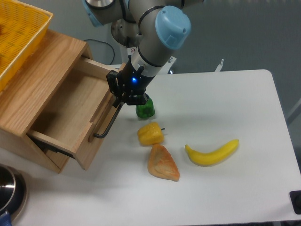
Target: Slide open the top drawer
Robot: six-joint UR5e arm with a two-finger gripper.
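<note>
Top drawer (66, 115) stands pulled well out of its cabinet, at left on the surface (225, 188). Claw (118, 100) sits at upper end of black bar handle (107, 123), apparently clamped on it; fingers partly hidden.

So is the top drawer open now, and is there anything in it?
Open: the top drawer is pulled well out of the cabinet, its bare wooden floor showing nothing inside. The gripper is at its black handle.
</note>
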